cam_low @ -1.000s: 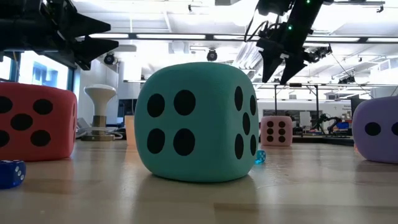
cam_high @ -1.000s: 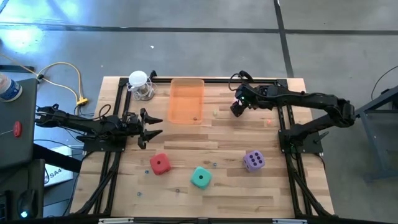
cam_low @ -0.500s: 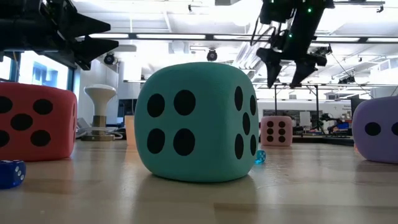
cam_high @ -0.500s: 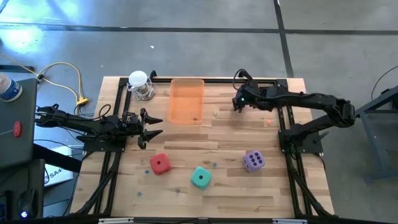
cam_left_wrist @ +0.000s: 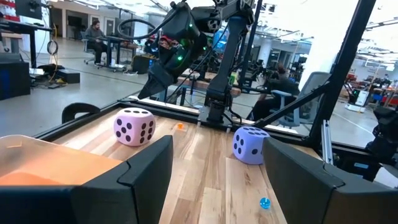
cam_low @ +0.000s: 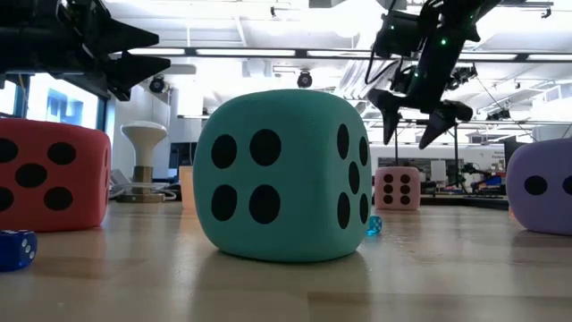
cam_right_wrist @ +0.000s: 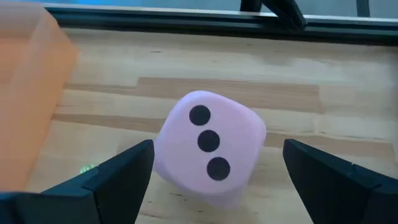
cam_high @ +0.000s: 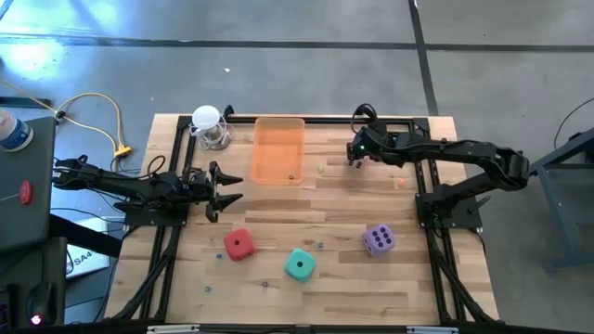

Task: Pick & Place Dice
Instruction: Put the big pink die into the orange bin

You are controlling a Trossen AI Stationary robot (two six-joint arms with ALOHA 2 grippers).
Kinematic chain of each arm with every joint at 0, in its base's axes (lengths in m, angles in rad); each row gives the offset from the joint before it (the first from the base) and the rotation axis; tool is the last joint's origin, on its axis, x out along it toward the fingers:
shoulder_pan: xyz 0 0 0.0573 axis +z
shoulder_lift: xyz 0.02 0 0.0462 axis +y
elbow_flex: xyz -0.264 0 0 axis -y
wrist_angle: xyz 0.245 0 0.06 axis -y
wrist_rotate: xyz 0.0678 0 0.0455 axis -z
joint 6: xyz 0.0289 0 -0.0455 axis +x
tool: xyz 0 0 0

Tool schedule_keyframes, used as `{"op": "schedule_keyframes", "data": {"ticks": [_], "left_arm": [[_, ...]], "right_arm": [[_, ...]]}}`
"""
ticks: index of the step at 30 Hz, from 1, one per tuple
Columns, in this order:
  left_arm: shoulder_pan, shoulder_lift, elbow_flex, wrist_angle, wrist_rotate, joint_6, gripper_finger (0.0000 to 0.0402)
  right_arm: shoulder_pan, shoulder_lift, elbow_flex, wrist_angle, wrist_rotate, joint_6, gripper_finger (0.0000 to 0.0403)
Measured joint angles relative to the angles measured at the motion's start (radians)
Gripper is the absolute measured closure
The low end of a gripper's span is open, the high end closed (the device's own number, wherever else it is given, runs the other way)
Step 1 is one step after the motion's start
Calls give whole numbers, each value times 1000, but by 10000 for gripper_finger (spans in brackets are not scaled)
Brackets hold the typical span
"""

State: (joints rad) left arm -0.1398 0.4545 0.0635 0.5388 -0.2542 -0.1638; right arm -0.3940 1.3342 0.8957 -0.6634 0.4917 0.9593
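The pink die (cam_right_wrist: 211, 146) rests on the table by one face, right of the orange tray (cam_high: 278, 148). My right gripper (cam_right_wrist: 217, 149) hangs open above it, one finger to each side, touching nothing; the low view shows that gripper (cam_low: 416, 121) over the pink die (cam_low: 398, 188). In the high view the gripper (cam_high: 355, 151) hides this die. The red die (cam_high: 238, 244), teal die (cam_high: 299, 264) and purple die (cam_high: 378, 239) sit toward the near edge. My left gripper (cam_high: 223, 186) waits open at the table's left.
The translucent orange tray stands at the far edge, with a white knobbed object (cam_high: 209, 125) to its left. Small blue dice (cam_low: 16, 248) lie near the red and teal dice. Black frame rails (cam_high: 422, 186) run along the table's sides. Bare wood lies mid-table.
My right gripper has come down toward the pink die, shifting slightly toward the table's right, its fingers staying apart. The dice and my left arm have kept still.
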Motion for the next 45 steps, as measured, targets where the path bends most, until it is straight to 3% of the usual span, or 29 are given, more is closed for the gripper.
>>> {"op": "schedule_keyframes", "data": {"ticks": [11,18,25,38,45], "left_arm": [[0,0,0,0,0,0,161],[0,0,0,0,0,0,161],[0,0,0,-2,0,-24,161],[0,0,0,-2,0,-27,161],[0,0,0,-2,0,-27,161]], "right_arm": [[1,0,1,77,-41,-160,53],[1,0,1,77,-56,-194,10],[1,0,1,77,-57,-197,5],[13,0,1,116,-50,-169,5],[17,0,1,71,-48,32,13]]}}
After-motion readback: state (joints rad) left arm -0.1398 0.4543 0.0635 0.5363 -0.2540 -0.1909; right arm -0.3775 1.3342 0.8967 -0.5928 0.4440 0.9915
